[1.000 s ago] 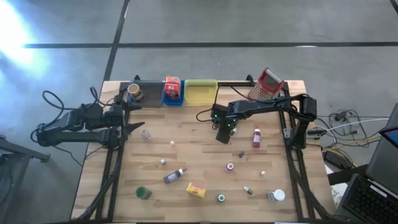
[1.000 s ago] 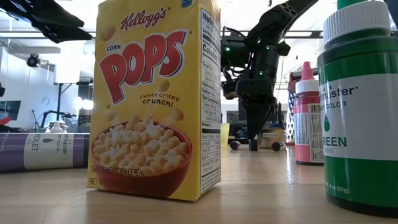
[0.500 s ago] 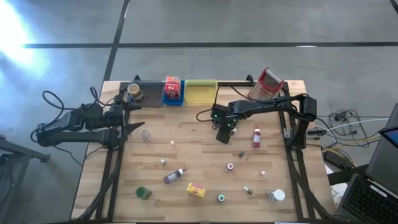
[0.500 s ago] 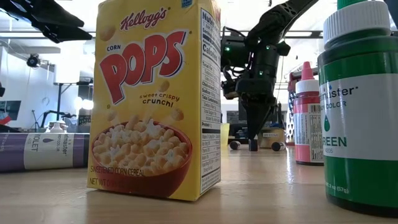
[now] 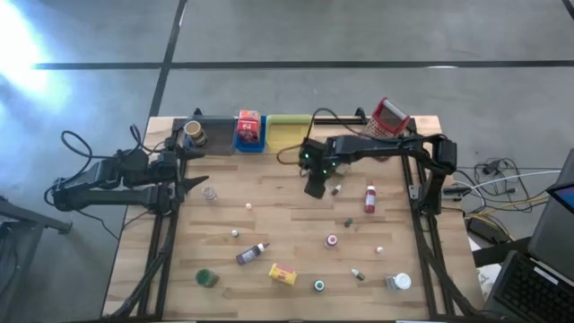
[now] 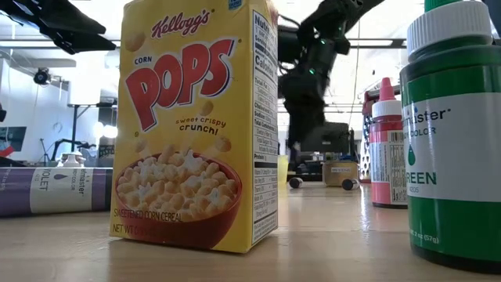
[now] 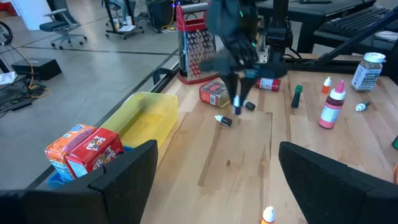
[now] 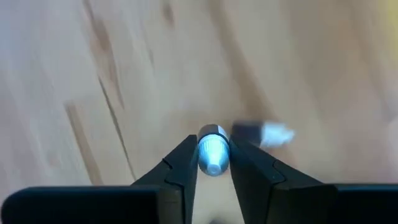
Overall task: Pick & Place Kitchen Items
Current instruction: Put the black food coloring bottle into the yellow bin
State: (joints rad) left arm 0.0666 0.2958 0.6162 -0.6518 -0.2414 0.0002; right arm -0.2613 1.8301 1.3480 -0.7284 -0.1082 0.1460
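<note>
Currently the right gripper point(image 8: 214, 163) fingers clamp a small white-capped bottle point(image 8: 212, 149) between their tips, lifted clear of the bench point(image 5: 269, 215) for transport toward the trays. Left gripper point(image 7: 211, 180) fingers wait spread wide.

The pale wood-grain table point(image 5: 269, 215) is showing light planks with darker streaks. At its far edge, a grey tray point(image 5: 215, 133), a blue tray point(image 5: 249, 144) and a yellow tray point(image 5: 285, 133) are sitting in a row, the blue 1 carrying a red and orange box point(image 5: 247, 127). The grater point(image 5: 387, 121) is showing silver metal with a red handle. A yellow cereal box point(image 6: 196, 125) is displaying red lettering and a red bowl. A bottle with a red label and pink cap point(image 6: 384, 145) and a green bottle with a white cap point(image 6: 454, 129) are standing nearby. The black right gripper point(image 8: 213, 163) is pinching a small white-and-silver bottle point(image 8: 212, 148).
</note>
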